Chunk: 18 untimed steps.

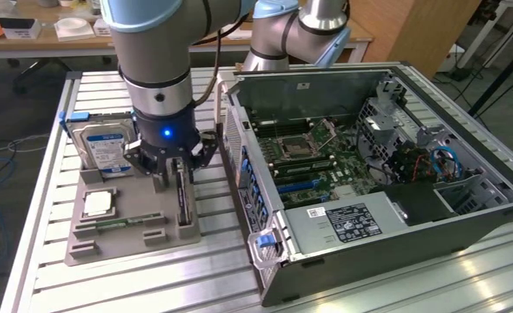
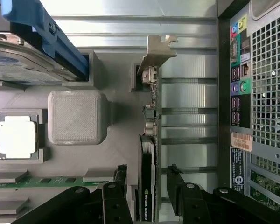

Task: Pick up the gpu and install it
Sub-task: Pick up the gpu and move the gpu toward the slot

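The gpu (image 1: 183, 202) stands on its edge in a slot of the grey holder (image 1: 126, 244), on the side nearest the computer case. In the wrist view the gpu (image 2: 148, 140) is a thin dark card with its silver bracket (image 2: 156, 51) at the far end. My gripper (image 1: 171, 175) hangs straight over it. The black fingers (image 2: 121, 179) sit one on each side of the card with a gap on both sides, so the gripper (image 2: 147, 179) is open around the gpu. The open computer case (image 1: 369, 163) lies on the exterior view's right with its motherboard (image 1: 304, 153) exposed.
The holder also carries a silver hard drive (image 1: 104, 147) with a blue rail, a square processor (image 1: 98, 203) and a green memory stick (image 1: 117, 223). The case's rear panel (image 2: 256, 93) is close beside the holder. Everything rests on a slatted metal table (image 1: 152, 287).
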Tool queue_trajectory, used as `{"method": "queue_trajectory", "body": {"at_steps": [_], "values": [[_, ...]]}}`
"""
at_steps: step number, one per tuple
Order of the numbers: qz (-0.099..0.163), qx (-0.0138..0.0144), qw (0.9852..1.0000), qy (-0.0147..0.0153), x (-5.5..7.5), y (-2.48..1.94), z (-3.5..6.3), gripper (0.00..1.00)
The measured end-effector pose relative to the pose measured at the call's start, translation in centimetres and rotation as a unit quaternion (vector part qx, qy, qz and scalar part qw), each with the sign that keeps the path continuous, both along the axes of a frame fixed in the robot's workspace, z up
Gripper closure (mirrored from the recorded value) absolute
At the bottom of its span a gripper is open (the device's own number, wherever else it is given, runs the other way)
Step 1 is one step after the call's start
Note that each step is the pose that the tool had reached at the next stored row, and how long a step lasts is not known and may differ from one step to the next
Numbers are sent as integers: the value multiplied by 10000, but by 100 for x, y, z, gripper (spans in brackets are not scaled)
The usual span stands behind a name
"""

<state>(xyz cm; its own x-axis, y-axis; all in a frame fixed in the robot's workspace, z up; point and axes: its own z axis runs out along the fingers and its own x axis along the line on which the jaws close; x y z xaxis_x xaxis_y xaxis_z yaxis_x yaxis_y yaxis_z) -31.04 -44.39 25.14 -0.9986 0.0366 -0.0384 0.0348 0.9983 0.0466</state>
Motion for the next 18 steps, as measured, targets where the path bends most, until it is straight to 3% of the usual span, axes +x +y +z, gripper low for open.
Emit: {"method": "queue_trajectory", "body": {"at_steps": [8,18], "values": [[21,0,10000,0,-5,-6,-142,53],[20,-1,10000,1,2,-7,-171,53]]}}
